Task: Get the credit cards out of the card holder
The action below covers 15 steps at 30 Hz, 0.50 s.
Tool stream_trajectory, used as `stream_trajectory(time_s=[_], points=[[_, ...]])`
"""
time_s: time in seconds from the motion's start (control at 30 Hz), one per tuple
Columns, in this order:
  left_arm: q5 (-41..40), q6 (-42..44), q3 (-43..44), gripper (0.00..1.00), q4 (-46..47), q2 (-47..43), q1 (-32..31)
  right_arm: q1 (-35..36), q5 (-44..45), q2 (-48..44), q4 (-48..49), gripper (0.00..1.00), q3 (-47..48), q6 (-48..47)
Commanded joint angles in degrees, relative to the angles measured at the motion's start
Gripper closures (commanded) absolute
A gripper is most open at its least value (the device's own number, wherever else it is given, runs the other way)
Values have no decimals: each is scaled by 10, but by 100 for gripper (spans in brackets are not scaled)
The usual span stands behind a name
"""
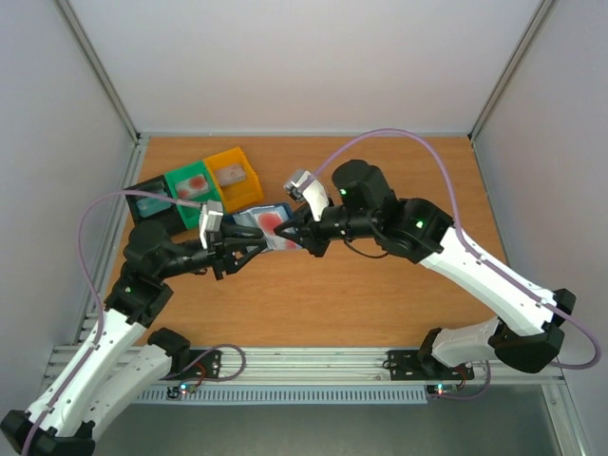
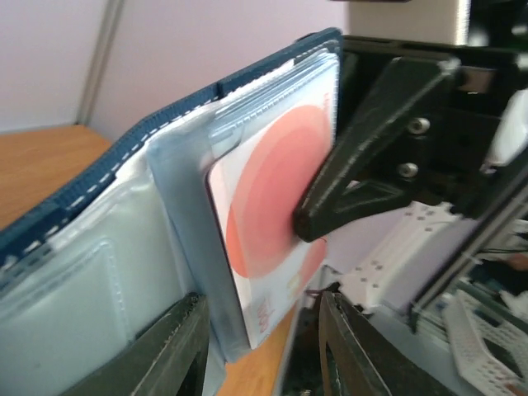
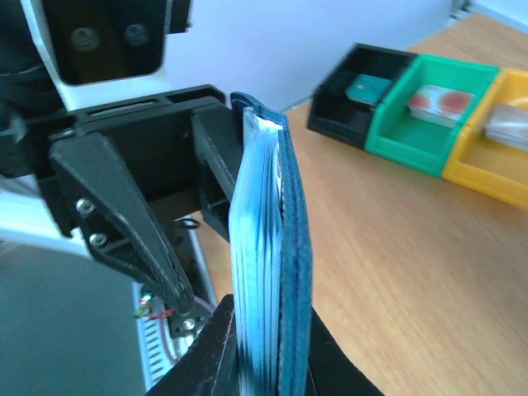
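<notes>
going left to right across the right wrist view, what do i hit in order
left arm's fingers → card holder → black bin → green bin → yellow bin

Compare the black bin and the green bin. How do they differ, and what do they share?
The black bin holds a teal card; the green bin holds a pale card with red spots. The black bin ends the row; the green bin sits between it and the yellow bin. Both are open-topped, on the table.
</notes>
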Motion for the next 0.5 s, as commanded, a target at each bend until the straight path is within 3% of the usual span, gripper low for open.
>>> stream_trajectory(time_s=[0.0, 0.23, 0.33, 0.47], points=[[80, -60, 10, 62, 79, -4, 5, -3, -182, -41, 55, 99, -1, -51], [79, -82, 35, 58, 97, -18, 4, -3, -280, -45, 94, 99, -15, -52], [82, -128, 34, 60, 164, -6, -2, -3, -269, -36, 119, 99, -15, -39], [81, -124, 39, 64, 177, 5, -21, -3, -240, -15, 128, 99, -6, -31]])
